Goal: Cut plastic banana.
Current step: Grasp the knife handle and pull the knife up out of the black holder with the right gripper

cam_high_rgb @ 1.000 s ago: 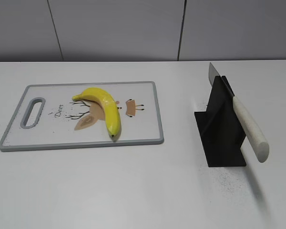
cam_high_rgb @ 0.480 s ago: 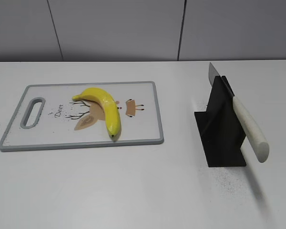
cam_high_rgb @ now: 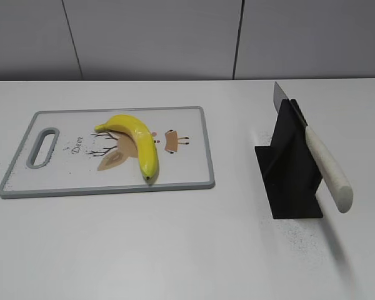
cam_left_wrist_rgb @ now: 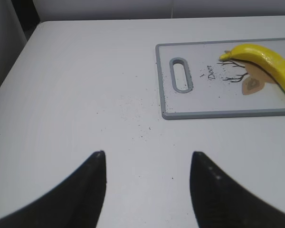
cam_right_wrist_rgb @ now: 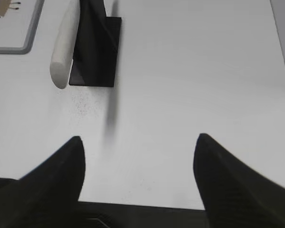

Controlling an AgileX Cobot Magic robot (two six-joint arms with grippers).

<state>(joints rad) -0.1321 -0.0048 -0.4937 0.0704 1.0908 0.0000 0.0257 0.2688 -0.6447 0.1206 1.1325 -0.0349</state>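
Nothing changed: banana, cutting board, knife and stand are sitting exactly where they sat a second ago, so the cut is not yet starting.
Left end effector [cam_left_wrist_rgb: 147, 164]: hanging spread wide, holding nothing, over bare counter [cam_left_wrist_rgb: 85, 95].
Cutting board [cam_left_wrist_rgb: 167, 104]: lying ahead and to the right of the left end effector, well apart from it.
Banana [cam_high_rgb: 137, 140]: resting uncut on the board, beyond its handle slot.
Knife [cam_right_wrist_rgb: 65, 47]: leaning in the black stand [cam_right_wrist_rgb: 97, 47], pale handle pointing toward the right end effector, ahead and to its left.
Right end effector [cam_right_wrist_rgb: 138, 149]: waiting spread open and empty; reaching for that handle looks like the next step.
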